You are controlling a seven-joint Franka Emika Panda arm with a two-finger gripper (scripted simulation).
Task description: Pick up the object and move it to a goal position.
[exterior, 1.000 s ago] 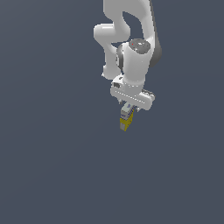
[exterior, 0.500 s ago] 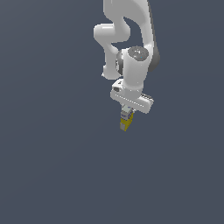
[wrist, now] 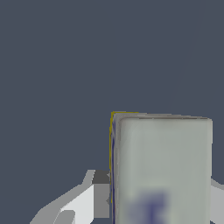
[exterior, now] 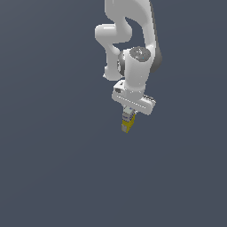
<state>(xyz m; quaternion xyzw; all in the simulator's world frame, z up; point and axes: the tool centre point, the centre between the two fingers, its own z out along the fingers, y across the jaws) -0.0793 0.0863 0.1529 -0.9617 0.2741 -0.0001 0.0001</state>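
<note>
The object is a small carton-like box (exterior: 127, 126) with a yellow lower body and a white-grey top. It stands below my white gripper (exterior: 129, 116), which is shut on its upper part. In the wrist view the box's white-grey top (wrist: 162, 166) with a bluish mark fills the space between my fingers (wrist: 87, 197), one finger on each side of it. The box is still on the dark grey floor (exterior: 53, 168).
Only the plain dark grey floor surrounds the arm (exterior: 133, 40). No goal marker or other object shows in either view.
The arm has stayed in place and only turned a little at the wrist. The grip is unchanged.
</note>
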